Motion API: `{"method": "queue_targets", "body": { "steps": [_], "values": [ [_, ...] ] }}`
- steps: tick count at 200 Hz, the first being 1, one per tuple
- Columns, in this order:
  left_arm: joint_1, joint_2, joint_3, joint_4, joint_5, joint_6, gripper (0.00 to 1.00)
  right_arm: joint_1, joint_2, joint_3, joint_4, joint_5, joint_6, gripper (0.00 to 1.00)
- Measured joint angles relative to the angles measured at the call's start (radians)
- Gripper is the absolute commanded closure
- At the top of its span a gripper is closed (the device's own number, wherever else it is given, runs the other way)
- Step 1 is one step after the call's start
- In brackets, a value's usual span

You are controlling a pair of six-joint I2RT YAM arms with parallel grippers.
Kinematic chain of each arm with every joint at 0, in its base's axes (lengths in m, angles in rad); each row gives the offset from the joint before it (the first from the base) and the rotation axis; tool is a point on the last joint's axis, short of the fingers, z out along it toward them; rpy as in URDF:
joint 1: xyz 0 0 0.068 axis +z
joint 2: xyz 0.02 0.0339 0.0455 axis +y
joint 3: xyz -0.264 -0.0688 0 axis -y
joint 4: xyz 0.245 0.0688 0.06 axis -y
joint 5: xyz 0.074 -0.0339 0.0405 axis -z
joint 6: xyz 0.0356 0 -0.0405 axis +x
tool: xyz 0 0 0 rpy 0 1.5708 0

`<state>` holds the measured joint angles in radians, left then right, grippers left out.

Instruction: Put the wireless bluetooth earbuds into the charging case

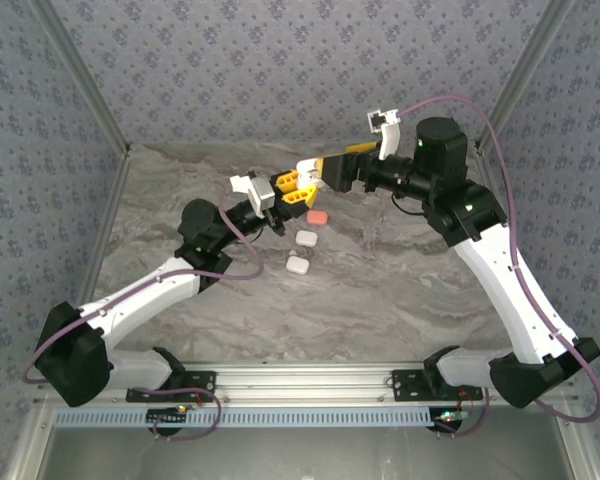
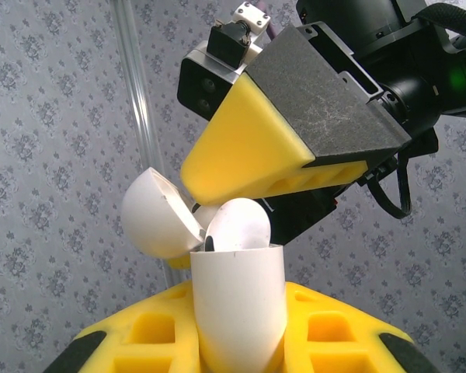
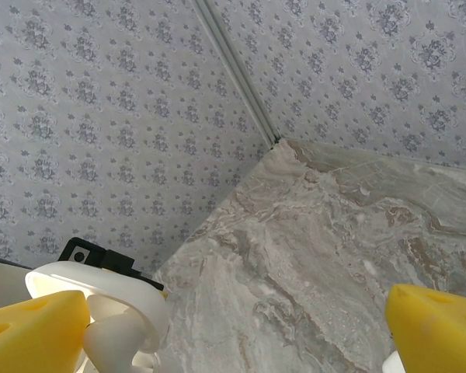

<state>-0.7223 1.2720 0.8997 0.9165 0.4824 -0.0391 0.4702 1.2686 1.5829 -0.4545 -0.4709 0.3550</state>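
Now, white charging case point(image 2: 237, 303) clamped upright in left gripper point(image 1: 272, 208), lid point(image 2: 155, 214) hinged open. White earbud point(image 2: 241, 225) seen standing proud in case mouth, judged not fully seated. Right gripper point(image 3: 233, 334) spread wide, nothing held, one finger just above bud. Bud best pressed straight down, lid avoided. Counted: two earbuds; four cases, one held, three on table point(image 1: 430, 290): pink case point(image 1: 317, 216), middle white case point(image 1: 306, 238), near white case point(image 1: 298, 264).

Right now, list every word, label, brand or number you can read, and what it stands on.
No readable text.
The white charging case in the left fingers is blank.
The three small cases on the table are too small to show any marking.
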Motion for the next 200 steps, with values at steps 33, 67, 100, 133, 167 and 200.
{"method": "queue_targets", "body": {
  "steps": [33,67,100,133,167,200],
  "values": [
    [0.000,0.000,0.000,0.000,-0.003,0.000,1.00,0.000,-0.002,0.000,-0.005,0.005,0.000,0.00],
    [0.000,0.000,0.000,0.000,-0.003,0.000,1.00,0.000,-0.006,0.000,-0.016,0.008,-0.004,0.00],
    [0.000,0.000,0.000,0.000,-0.004,0.000,1.00,0.000,-0.011,0.000,-0.024,0.012,-0.004,0.00],
    [0.000,0.000,0.000,0.000,-0.007,0.000,1.00,0.000,-0.012,0.000,-0.029,0.012,-0.004,0.00],
    [0.000,0.000,0.000,0.000,-0.011,0.000,1.00,0.000,-0.012,0.000,-0.030,0.012,-0.005,0.00],
    [0.000,0.000,0.000,0.000,-0.012,0.000,1.00,0.000,-0.014,0.000,-0.037,0.015,-0.008,0.00]
  ]
}}
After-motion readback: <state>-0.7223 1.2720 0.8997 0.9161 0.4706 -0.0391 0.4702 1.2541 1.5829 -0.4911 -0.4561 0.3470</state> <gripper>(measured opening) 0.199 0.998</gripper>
